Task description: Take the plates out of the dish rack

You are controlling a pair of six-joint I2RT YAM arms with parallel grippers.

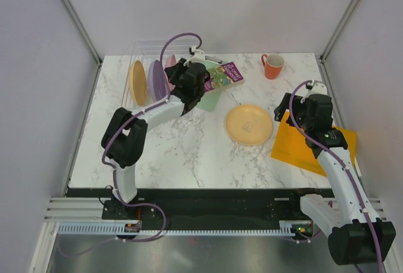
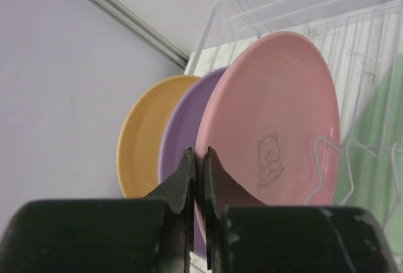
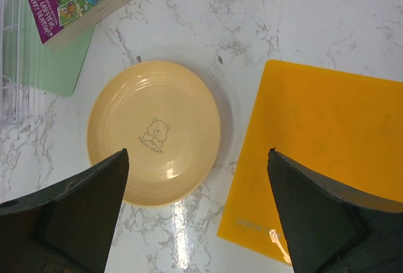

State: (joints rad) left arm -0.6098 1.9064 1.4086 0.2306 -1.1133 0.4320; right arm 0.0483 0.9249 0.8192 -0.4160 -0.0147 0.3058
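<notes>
dish rack (image 2: 368, 40): clear ribbed plastic, at the back left corner of the desk (image 1: 182, 150), with three plates standing on edge in it
pink plate (image 2: 277, 122): on edge in the dish rack, nearest the left wrist camera, its bear drawing facing that camera
purple plate (image 2: 181, 141): on edge just behind the pink plate and mostly hidden by it
yellow plate (image 2: 141, 144): on edge behind the purple plate, last in the row on the side toward the wall
second yellow plate (image 3: 154, 131): out of the rack, lying flat and face up on the desk, right of the middle, near the orange mat (image 3: 327, 141) but apart from it
left claw (image 2: 198, 157): fingers pressed almost together, pinching the near rim of the pink plate between their tips
right claw (image 3: 198, 185): fingers spread wide, holding nothing, hanging above the desk over the second yellow plate and the edge of the orange mat
green sheet (image 3: 56, 65): flat on the desk just beside the dish rack
book (image 1: 223, 76): lying partly on the green sheet
mug (image 1: 273, 66): orange, upright near the back right of the desk, well apart from the plates
</notes>
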